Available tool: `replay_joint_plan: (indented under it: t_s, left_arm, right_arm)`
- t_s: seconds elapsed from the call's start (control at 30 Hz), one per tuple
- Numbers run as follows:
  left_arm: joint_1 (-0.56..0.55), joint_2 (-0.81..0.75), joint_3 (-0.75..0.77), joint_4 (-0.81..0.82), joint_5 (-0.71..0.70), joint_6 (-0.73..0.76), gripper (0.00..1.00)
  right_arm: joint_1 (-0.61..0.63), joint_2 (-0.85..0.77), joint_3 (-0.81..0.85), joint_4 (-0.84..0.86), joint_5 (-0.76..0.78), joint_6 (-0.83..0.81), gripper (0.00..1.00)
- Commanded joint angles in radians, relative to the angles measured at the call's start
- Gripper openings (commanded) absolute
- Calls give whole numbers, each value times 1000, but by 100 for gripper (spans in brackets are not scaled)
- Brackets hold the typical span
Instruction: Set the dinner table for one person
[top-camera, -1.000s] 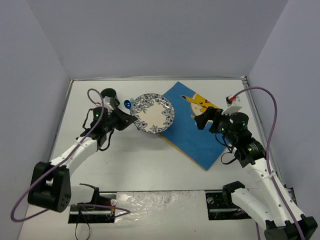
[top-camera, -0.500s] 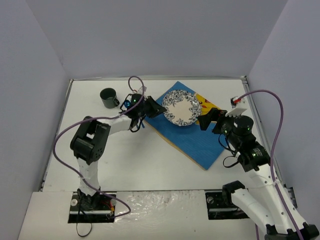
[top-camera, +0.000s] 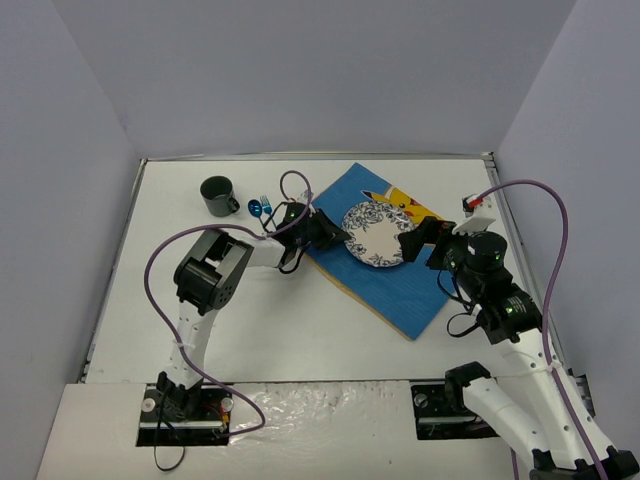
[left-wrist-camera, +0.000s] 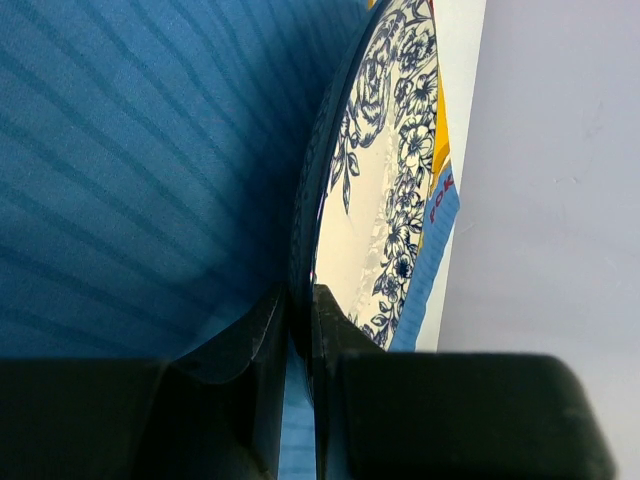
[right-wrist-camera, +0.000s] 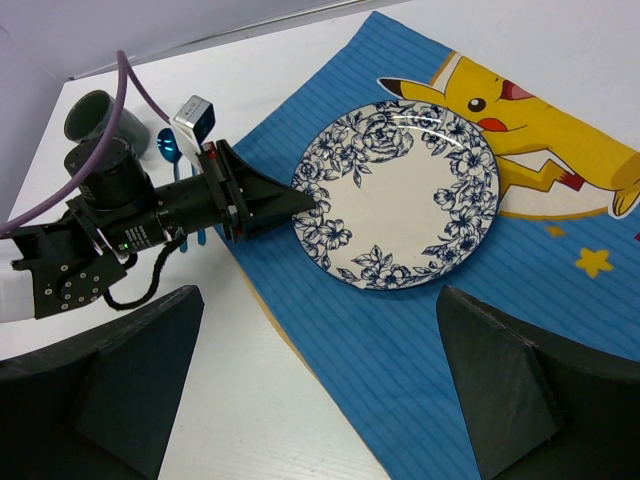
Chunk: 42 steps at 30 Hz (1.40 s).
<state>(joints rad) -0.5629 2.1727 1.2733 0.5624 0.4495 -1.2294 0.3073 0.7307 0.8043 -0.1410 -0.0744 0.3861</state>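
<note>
- The dinner table (top-camera: 280, 320), the wide white top, runs under everything. The blue placemat (top-camera: 390, 290) lies askew on it toward 2 o'clock from the table's middle.
- The flowered plate (top-camera: 374, 235) is over the mat's far half, partly covering the yellow cartoon figure.
- The left gripper (top-camera: 343, 232) reaches in from 9 o'clock and is clenched on the plate's rim, one finger above and one beneath. From the wrist view I cannot tell whether the plate lies flat or that rim is a little raised.
- The right gripper (top-camera: 415, 240) hangs high above the plate's 3 o'clock rim with its jaws spread wide and nothing between them.
- My guess is the plate is about to be let go, and that is where the risk sits.
- If the rim is off the cloth when the fingers part, the plate could drop and clatter or skid.
- The lower finger lies between plate and cloth. Pulling straight back toward 9 o'clock could drag the plate off centre or bunch the mat.
- A shove toward 3 o'clock would slide the plate under the waiting right fingers.
- The mug (top-camera: 217, 195) and the blue cutlery (top-camera: 258, 207) sit at about 10 o'clock from the plate, close to the left arm. A careless swing home, or its looping purple cable (top-camera: 160, 260), could sweep them.
</note>
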Motion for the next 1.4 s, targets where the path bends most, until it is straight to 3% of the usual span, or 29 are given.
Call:
replay_joint_plan:
  t_s: [0.0,0.93,1.0,1.13,1.37]
  left_arm:
    - [-6,-118,38,282,45,-63,0]
    - [-11,-51,-36,290,52,-98,2]
    - [-11,-48,-42,290,52,-99,10]
    - [-9,-60,-61,258,39,-80,44]
    - [0,-139,-82,66,-10,41,75]
  right_arm:
    - [-4,0,35,44,25,-15,100]
    - [-4,13,11,45,29,-10,100]
    - [-4,12,7,44,31,-10,100]
    - [-4,5,3,46,34,-12,100]
    - [-4,-6,1,44,39,-15,100]
